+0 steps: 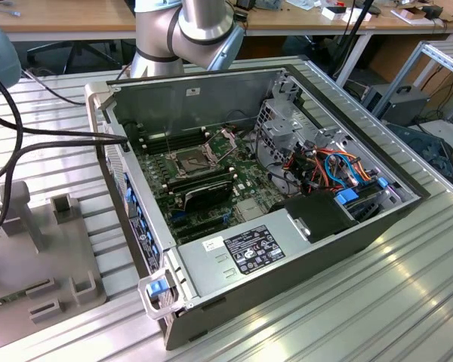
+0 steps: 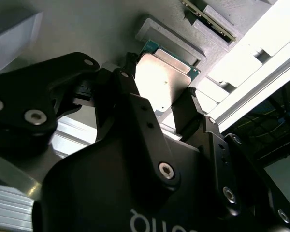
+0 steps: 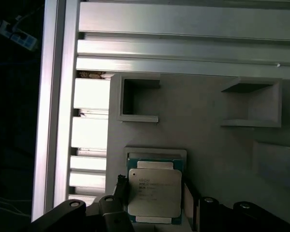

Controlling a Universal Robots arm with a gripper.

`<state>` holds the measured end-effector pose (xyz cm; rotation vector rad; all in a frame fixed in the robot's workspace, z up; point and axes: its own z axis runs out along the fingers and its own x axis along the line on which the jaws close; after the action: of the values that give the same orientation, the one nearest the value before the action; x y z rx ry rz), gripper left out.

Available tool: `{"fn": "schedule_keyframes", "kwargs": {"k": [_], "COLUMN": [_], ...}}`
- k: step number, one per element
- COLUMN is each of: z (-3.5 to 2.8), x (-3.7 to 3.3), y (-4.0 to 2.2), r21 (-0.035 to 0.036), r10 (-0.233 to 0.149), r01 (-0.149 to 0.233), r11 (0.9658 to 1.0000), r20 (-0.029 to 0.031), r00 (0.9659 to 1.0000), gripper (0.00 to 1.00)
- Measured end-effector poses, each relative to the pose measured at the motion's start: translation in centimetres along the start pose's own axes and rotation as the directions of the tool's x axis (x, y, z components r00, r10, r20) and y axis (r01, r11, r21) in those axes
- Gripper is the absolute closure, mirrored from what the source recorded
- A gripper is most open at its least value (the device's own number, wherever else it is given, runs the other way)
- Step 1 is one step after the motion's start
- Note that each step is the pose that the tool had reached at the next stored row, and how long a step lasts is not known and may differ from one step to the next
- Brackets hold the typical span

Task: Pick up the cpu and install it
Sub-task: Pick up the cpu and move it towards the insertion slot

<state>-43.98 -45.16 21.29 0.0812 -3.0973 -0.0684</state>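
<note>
Task barely started: nothing is installed yet. In the exterior view the socket [image 1: 190,160] on the motherboard [image 1: 241,181] is seen with its metal frame flipped up and no chip in it, inside the opened computer case [image 1: 211,90]. The pickup itself is only at the grasp stage; lift, carry and seating are all left to do.

The cpu [image 3: 153,192] is located in both wrist views, lying flat, pale metal face up, in its shallow nest [image 3: 154,152] on the grey fixture block [image 3: 208,145], which rests on the ribbed aluminium table [image 3: 183,48]. It is not raised out of the nest as far as can be judged.

The gripper [image 3: 154,191] is placed straight over the chip. Its jaws are narrowed to about the chip's width, and in the second wrist view the cpu [image 2: 164,84] is bracketed on two opposite edges by the black fingertips [image 2: 130,65], with no gap made out on either side (contact judged, not certain). So the claw is read as clenched on the cpu, nothing else being held or touched.
</note>
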Motion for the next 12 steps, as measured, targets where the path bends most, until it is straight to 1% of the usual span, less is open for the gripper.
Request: {"fn": "schedule_keyframes", "kwargs": {"k": [2, 4, 7, 8, 9, 10, 12], "z": [-0.27, -0.41, -0.42, -0.43, -0.43, -0.42, -0.23], "x": [0.01, 0.02, 0.02, 0.02, 0.02, 0.02, 0.01], "y": [0.01, 0.02, 0.02, 0.02, 0.01, 0.01, 0.01], "r21": [0.0, 0.0, 0.0, 0.0006, 0.0029, 0.0032, 0.0031], "r10": [0.0, 0.0, 0.0, 0.0, 0.0, 0.0, 0.0], "r01": [0.0, 0.0, 0.0, 0.0, 0.0, 0.0, 0.0], "r11": [1.0, 1.0, 1.0, 1.0, 1.0, 1.0, 1.0], "r20": [0.0, 0.0001, 0.0002, 0.0001, -0.0002, -0.0005, -0.0002], "r00": [1.0, 1.0, 1.0, 1.0, 1.0, 1.0, 1.0], "gripper": [0.45, 0.45, 0.45, 0.45, 0.45, 0.45, 0.45]}}
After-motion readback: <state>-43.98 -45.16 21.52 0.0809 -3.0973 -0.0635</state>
